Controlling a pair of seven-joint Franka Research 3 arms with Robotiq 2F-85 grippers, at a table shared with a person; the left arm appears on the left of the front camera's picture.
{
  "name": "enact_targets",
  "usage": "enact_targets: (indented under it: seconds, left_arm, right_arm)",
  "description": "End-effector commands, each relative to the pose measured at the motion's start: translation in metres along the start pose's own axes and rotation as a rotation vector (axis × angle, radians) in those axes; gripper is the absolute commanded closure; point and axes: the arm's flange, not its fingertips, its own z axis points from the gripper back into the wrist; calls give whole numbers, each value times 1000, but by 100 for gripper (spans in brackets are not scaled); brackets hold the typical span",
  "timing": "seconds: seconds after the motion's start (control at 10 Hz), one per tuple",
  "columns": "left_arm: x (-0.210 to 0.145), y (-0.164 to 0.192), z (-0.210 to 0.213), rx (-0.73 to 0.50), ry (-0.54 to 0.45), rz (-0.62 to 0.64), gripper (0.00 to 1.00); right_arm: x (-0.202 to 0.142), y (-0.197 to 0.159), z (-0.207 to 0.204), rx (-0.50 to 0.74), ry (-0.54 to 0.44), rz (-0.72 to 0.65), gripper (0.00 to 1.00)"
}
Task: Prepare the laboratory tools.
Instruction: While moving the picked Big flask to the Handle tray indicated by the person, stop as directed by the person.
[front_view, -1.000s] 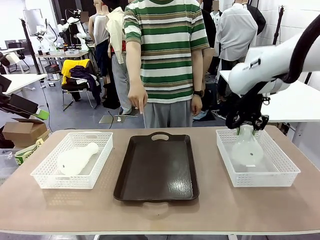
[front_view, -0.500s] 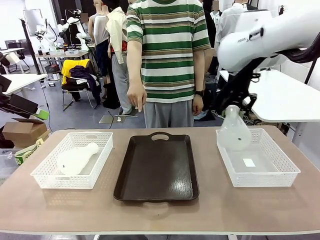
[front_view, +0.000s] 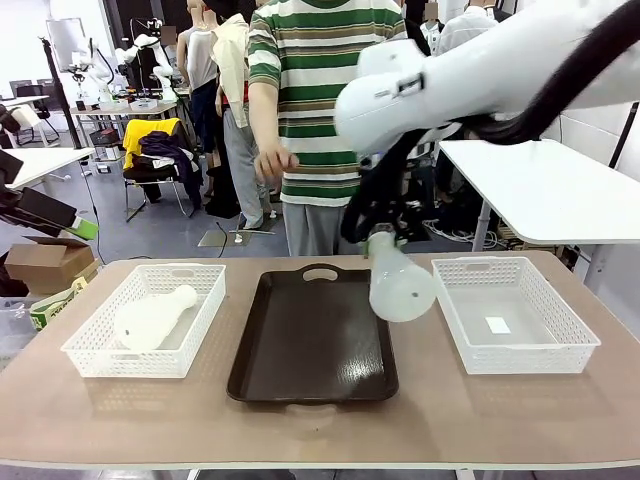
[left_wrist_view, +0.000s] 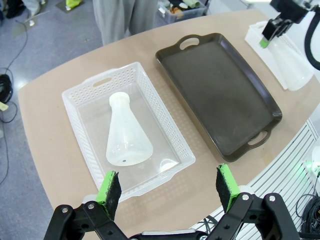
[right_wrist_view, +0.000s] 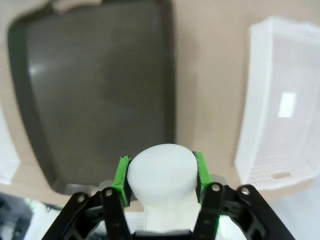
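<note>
Front view: clamped flask (front_view: 402, 287) neck in right gripper (front_view: 381, 233), body hanging below over tray (front_view: 300, 350) edge; spread left gripper (left_wrist_view: 167, 186) wide, empty.

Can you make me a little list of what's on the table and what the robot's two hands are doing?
Dark brown rectangular tray: bare
Left white mesh basket: one frosted white conical flask lying on its side
Right white mesh basket: no flask inside
Right tool: shut on the neck of a second frosted white conical flask, lifted by the tray's right edge
Left tool: open, empty, up above the left basket
Person: stands at the far side, one hand raised
</note>
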Motion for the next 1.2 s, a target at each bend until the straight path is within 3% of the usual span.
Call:
enact_targets:
  seconds: [0.0, 0.4, 1.1]
  left_arm:
    - [-2, 4, 1, -1, 7, -16, 0]
    - [-2, 4, 1, -1, 7, -16, 0]
    - [-2, 4, 1, -1, 7, -16, 0]
  right_arm:
    - [34, 27, -1, -13, 36, 104, 100]
    - [54, 42, -23, -23, 97, 117, 100]
    - [43, 44, -34, -4, 93, 116, 100]
